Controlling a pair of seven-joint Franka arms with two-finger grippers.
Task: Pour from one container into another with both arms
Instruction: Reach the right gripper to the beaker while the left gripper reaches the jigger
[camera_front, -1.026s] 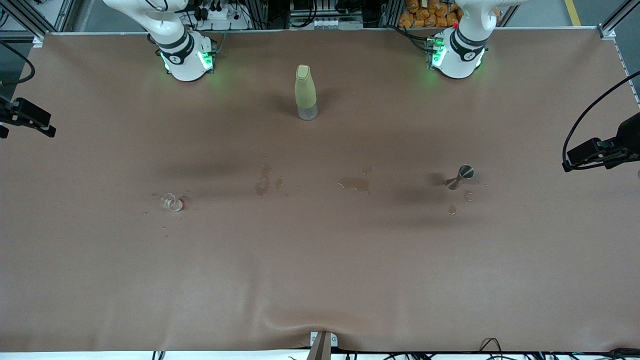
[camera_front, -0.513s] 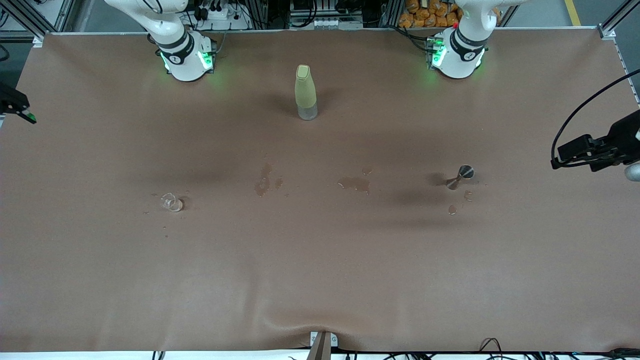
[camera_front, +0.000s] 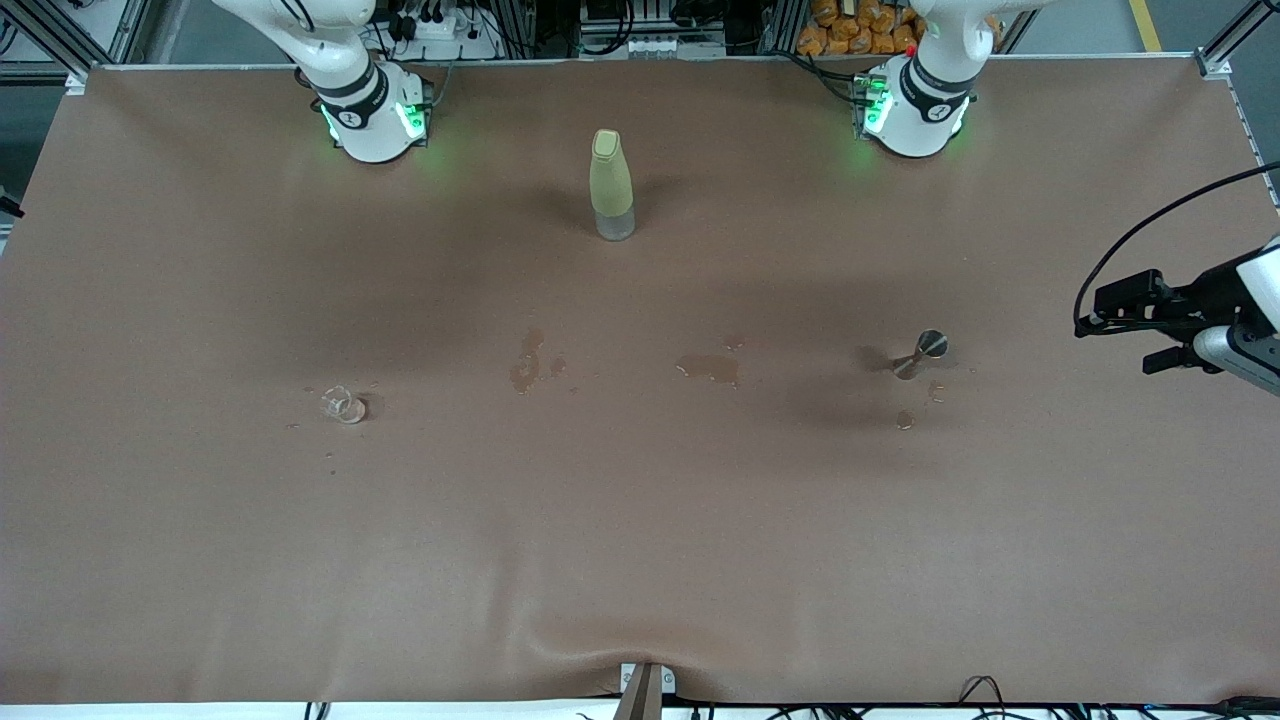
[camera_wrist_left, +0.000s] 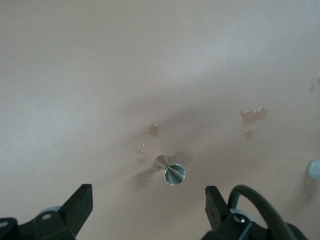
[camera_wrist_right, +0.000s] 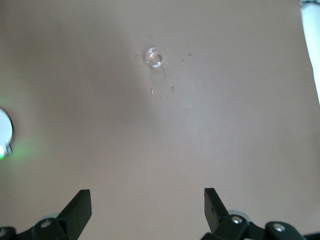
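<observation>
Both sets of jaws stand wide apart and empty. From its wrist view the left gripper (camera_wrist_left: 145, 210) hangs high over the jigger (camera_wrist_left: 170, 171); in the front view the left gripper (camera_front: 1120, 315) shows at the left arm's end of the table. The right gripper (camera_wrist_right: 145, 210) shows mainly in its own wrist view, up over bare cloth with the cup (camera_wrist_right: 153, 57) well off from it; that arm is out of the front view apart from its base and a black gripper tip at the left edge.

What could go wrong? Plenty, I'd say. The jigger (camera_front: 918, 354) is narrow-waisted and polished, so a grab off the waist could slip or knock it over. The cup (camera_front: 343, 404) is tiny and clear, barely distinct from the brown cloth, so the right gripper could easily close beside it or nudge it flat. The two stand well apart, each toward its own arm's end, so both must be carried to a meeting spot and a small mouth lined up over another small mouth. Wet patches (camera_front: 712, 367) already dot the cloth between them, and a damp steel wall would grip worse.

The jigger is silvery, hourglass-shaped and upright, round rim catching light, with droplets just beside it. The cup is a faint glass ring, upright as far as I can tell, with specks near it. A bottle (camera_front: 611, 185) stands apart between the two bases.
</observation>
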